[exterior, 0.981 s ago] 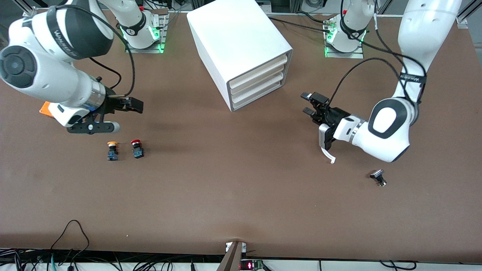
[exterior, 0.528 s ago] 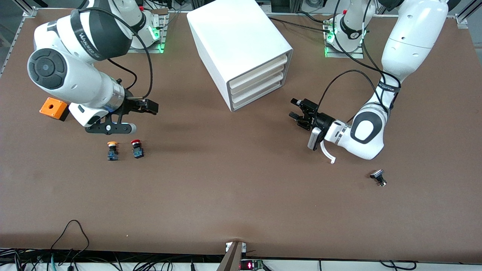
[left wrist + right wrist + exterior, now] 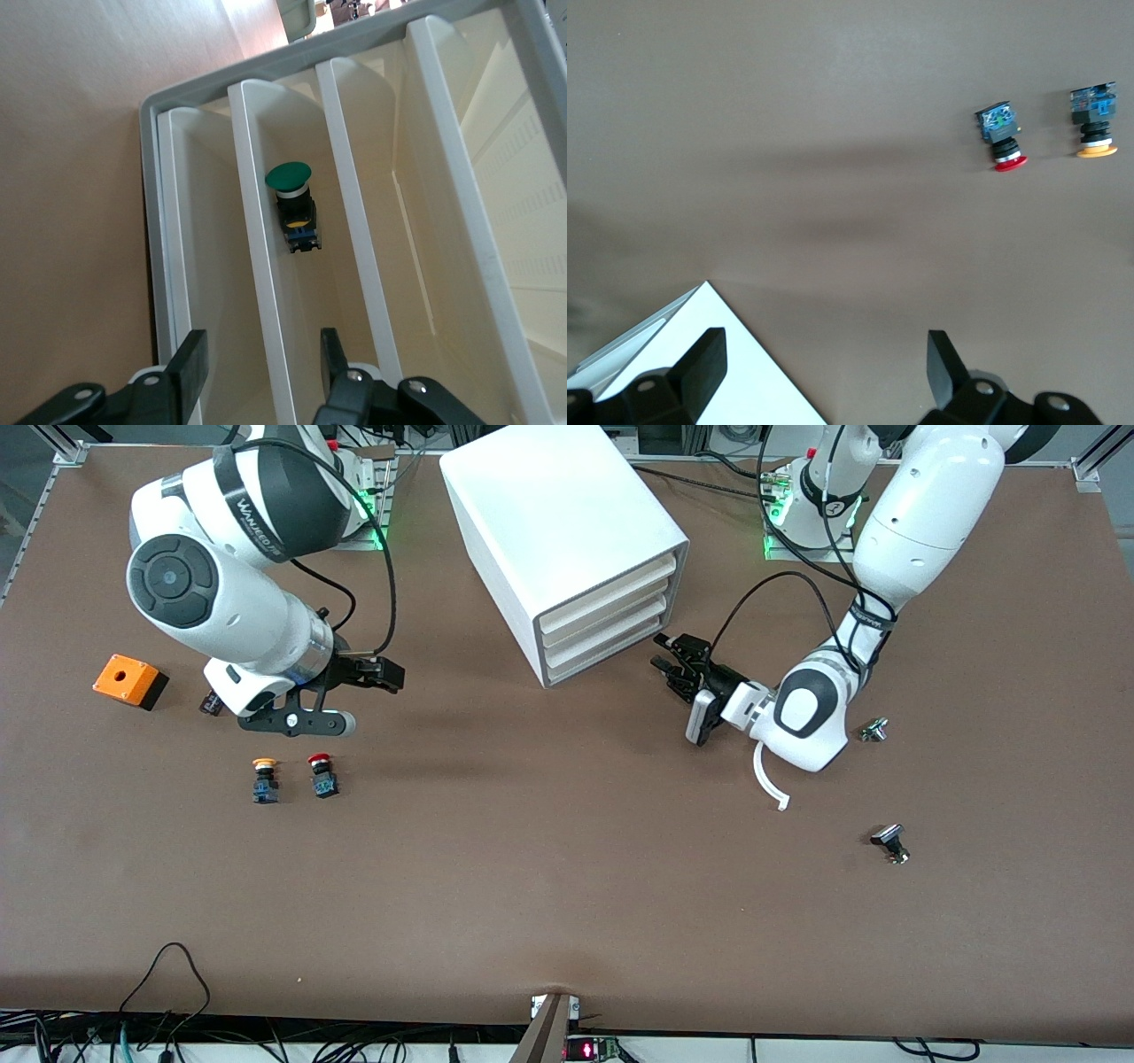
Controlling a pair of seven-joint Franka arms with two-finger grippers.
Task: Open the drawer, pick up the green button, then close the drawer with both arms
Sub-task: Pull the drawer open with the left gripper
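- The small green-capped pushbutton with a black-and-blue body (image 3: pixel 291 199) lies on its side in a cream compartment of the big white rounded cabinet (image 3: pixel 549 522); which drawer holds it I cannot tell.
- The lowest cream-fronted drawer (image 3: pixel 602 653) sits flush with the two above it.
- The left arm's black gripper (image 3: pixel 669 657) hovers just in front of the drawer fronts, fingers spread and gripping nothing.
- The right arm's black gripper (image 3: pixel 397 676) hangs over the table toward its own end, fingers wide apart and empty.
- A red-capped pushbutton (image 3: pixel 321 773) and an orange-capped pushbutton (image 3: pixel 264 778) lie nearby, side by side.

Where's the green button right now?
Only the left wrist view shows the green button: inside the cabinet, in a slot between two cream drawer fronts, ahead of the left gripper.
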